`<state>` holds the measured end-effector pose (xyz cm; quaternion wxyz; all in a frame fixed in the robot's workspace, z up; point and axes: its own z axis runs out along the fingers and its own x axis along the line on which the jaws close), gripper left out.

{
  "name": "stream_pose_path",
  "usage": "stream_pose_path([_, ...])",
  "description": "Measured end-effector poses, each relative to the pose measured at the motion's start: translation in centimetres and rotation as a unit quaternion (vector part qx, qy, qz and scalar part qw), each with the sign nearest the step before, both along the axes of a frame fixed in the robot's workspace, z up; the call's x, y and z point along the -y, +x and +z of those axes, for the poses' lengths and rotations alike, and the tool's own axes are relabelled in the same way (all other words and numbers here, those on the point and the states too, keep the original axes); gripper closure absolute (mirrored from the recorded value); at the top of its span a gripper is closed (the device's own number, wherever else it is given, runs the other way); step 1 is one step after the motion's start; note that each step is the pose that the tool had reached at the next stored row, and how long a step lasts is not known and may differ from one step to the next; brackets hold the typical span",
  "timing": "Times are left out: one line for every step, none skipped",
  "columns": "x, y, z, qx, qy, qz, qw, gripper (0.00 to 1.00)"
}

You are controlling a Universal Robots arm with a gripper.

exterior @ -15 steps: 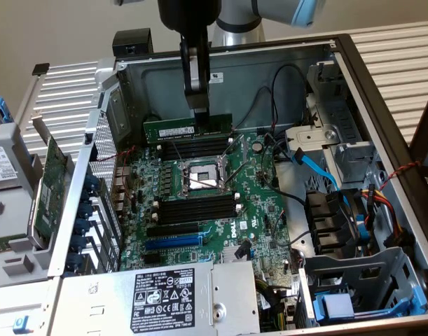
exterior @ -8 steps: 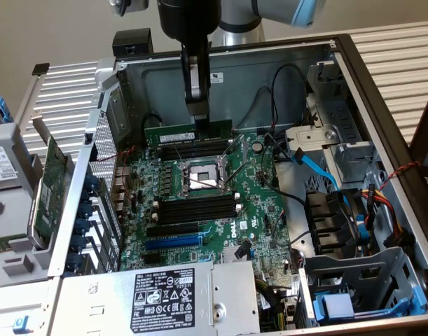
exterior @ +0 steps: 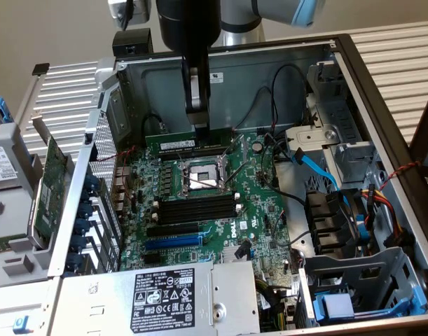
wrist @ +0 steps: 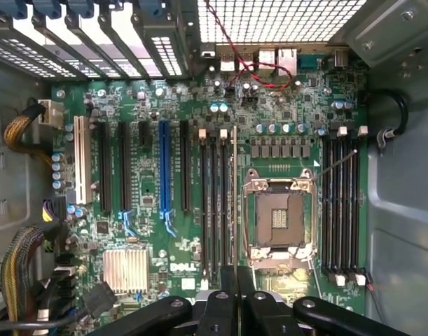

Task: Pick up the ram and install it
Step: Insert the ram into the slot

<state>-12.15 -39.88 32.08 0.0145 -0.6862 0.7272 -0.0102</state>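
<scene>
Over the far half of the mobo, the gripper [exterior: 197,129] is hanging straight down from the arm into the open PC case [exterior: 382,119]. Its fingers [exterior: 194,98] are sitting drawn in to a narrow gap and are pinching the top edge of the ram [exterior: 173,143] approx mid-length. In the wrist view the two fingertips [wrist: 228,308] are lying almost together, w/ only a thin slit btwn them.

The ram is standing upright on its long edge, level, white sticker facing the near side. In the exterior view it is showing just beyond the far side of the CPU socket [exterior: 199,175], running left-right, parallel to the slots. Cannot tell whether its lower edge is sitting in a slot or hanging just above the board.

On the near side of the socket, the bank of black memory slots [exterior: 196,208] is lying unfilled. A blue expansion slot [exterior: 173,240] is lying nearer still, and the PSU w/ its black label [exterior: 164,290] is sitting at the near edge.

At the exterior view's right, a blue cable [exterior: 319,168] is running down toward a black fan [exterior: 333,220]. At the exterior view's left, outside the case wall, a green expansion card [exterior: 52,175] is standing on edge.

In the wrist view the socket [wrist: 280,217] is lying open w/ bare contacts, and a finned heatsink [wrist: 126,269] is sitting well apart from it, past the long slots.
</scene>
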Motion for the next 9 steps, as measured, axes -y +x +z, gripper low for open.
stream_pose_path([0.06,0.00,-0.07,0.0001,0.0000,0.000,1.0000,0.88])
stream_pose_path([0.12,-0.01,-0.15,0.0000,0.0000,0.000,1.0000,0.88])
stream_pose_path([0.17,-0.02,-0.24,0.0000,0.0000,0.000,1.0000,0.88])
stream_pose_path([0.21,-0.03,-0.36,0.0000,0.0000,0.000,1.0000,0.88])
stream_pose_path([0.24,-0.04,-0.48,0.0000,-0.0001,0.000,1.0000,0.88])
stream_pose_path([0.27,-0.06,-0.62,0.0000,0.0000,0.000,1.0000,0.88])
stream_pose_path([0.29,-0.08,-0.77,0.0000,0.0000,0.000,1.0000,0.88])
stream_pose_path([0.34,-0.10,-0.91,0.0001,0.0000,0.000,1.0000,0.88])
stream_pose_path([0.36,-0.12,-1.04,0.0000,0.0000,0.000,1.0000,0.88])
